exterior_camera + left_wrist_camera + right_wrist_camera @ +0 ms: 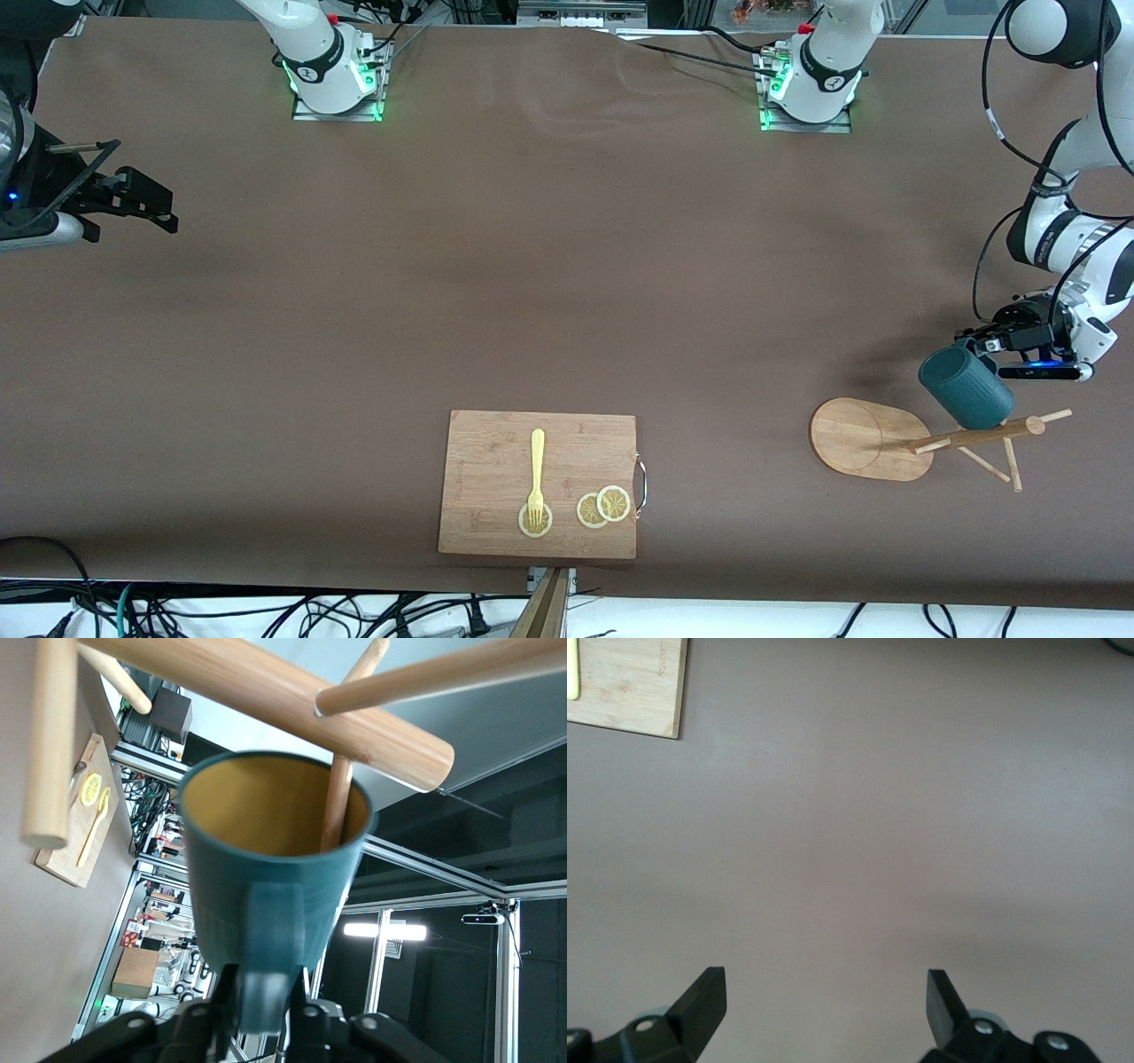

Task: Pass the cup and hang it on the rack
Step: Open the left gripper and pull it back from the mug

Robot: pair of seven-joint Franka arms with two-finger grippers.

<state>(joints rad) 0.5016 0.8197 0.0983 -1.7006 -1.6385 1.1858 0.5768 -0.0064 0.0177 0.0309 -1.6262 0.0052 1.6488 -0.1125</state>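
Observation:
The dark teal cup (966, 387) hangs tilted over the bamboo rack (850, 434) at the left arm's end of the table. In the left wrist view one thin peg (337, 806) runs into the cup's (266, 859) ochre inside, under the rack's pole (266, 695). My left gripper (974, 346) is at the cup, its fingers (213, 1001) opening on either side of the small handle. My right gripper (164, 213) waits over bare table at the right arm's end, open (824, 979) with nothing between its fingers.
A rectangular bamboo cutting board (496, 443) lies near the table's front edge, with a yellow fork (536, 474) and lemon slices (604, 507) on it. Its corner (629, 682) shows in the right wrist view. The rack's pegs (1010, 461) stick out from its pole in different directions.

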